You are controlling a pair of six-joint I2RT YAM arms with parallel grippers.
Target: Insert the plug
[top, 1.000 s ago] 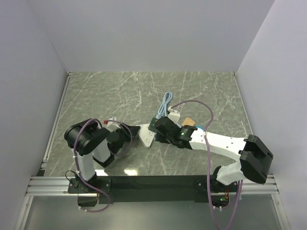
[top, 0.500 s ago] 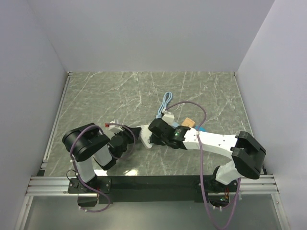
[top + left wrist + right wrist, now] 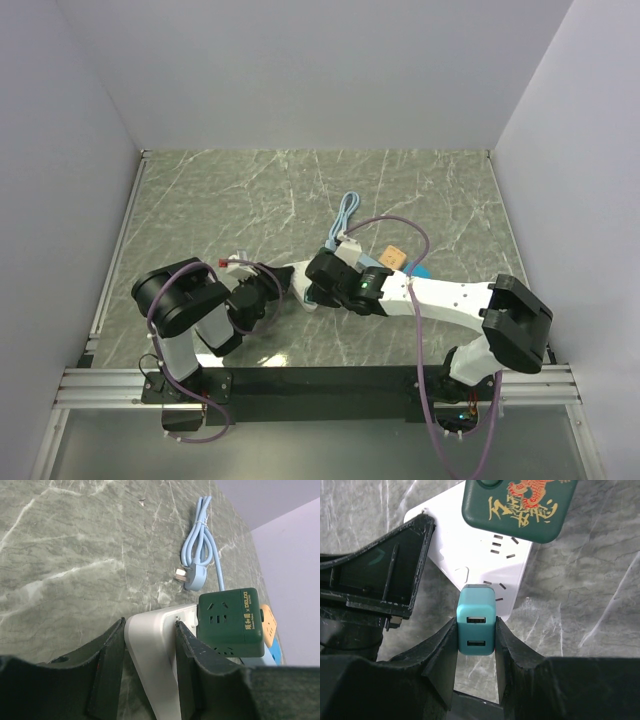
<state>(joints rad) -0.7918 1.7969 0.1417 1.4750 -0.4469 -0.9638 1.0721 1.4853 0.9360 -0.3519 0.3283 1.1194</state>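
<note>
Right wrist view: right gripper [image 3: 476, 626] clenches the teal plug [image 3: 476, 614] at the power strip [image 3: 470, 555], its free sockets just beyond, a green adapter [image 3: 520, 505] at 1 o'clock. Left gripper [image 3: 150, 636] grasps the power strip's end. Pushing home seemingly remains.

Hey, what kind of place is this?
Probably a lab robot test cell: plain white walls box in a marble-patterned tabletop, a left arm and a right arm are bolted to a rail at its near edge, and a white power strip sits between them.
</note>
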